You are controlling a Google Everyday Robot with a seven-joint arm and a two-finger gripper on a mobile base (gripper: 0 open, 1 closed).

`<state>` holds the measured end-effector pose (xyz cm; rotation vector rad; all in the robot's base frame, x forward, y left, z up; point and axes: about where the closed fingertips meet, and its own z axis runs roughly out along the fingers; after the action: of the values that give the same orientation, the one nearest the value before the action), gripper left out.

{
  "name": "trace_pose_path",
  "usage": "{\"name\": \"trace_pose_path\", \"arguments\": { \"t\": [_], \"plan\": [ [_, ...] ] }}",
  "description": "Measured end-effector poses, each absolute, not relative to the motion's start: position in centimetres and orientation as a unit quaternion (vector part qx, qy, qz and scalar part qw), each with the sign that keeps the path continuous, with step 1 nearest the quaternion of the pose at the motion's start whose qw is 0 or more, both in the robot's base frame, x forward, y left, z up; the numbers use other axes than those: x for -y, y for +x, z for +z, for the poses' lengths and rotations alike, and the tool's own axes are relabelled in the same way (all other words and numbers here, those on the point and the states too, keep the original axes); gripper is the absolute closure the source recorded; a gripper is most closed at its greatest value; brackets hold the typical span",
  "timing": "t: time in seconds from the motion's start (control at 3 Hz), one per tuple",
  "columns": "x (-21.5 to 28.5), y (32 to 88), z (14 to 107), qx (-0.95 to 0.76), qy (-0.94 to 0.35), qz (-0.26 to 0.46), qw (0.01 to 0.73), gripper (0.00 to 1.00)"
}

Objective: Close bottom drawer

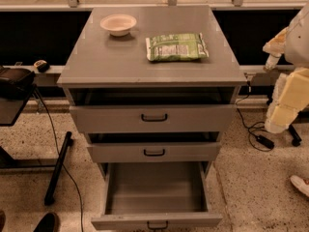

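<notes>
The bottom drawer (pixel 155 192) of the grey cabinet (pixel 154 57) is pulled far out towards me. Its long grey tray is empty, and its plain front with a small black bar handle (pixel 157 224) sits at the lower edge of the view. The middle drawer (pixel 154 152) and the top drawer (pixel 153 118) stand slightly out. My arm (pixel 289 98) is at the right edge, beside the cabinet and apart from it. My gripper (pixel 273 52) is well above the height of the cabinet top, well away from the bottom drawer.
A pale bowl (pixel 118 24) and a green snack bag (pixel 176 47) lie on the cabinet top. A black-legged table (pixel 14 105) stands at the left. Cables (pixel 255 132) run over the floor at the right. A shoe (pixel 300 184) shows at the right edge.
</notes>
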<state>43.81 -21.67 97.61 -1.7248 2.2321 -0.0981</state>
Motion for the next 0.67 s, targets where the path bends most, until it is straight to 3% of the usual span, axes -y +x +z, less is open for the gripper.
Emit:
{"name": "trace_pose_path", "arguments": {
  "t": [0.67],
  "plan": [
    [20.8,44.0,94.0,-0.783,-0.598,0.0,0.17,0.0]
  ]
}}
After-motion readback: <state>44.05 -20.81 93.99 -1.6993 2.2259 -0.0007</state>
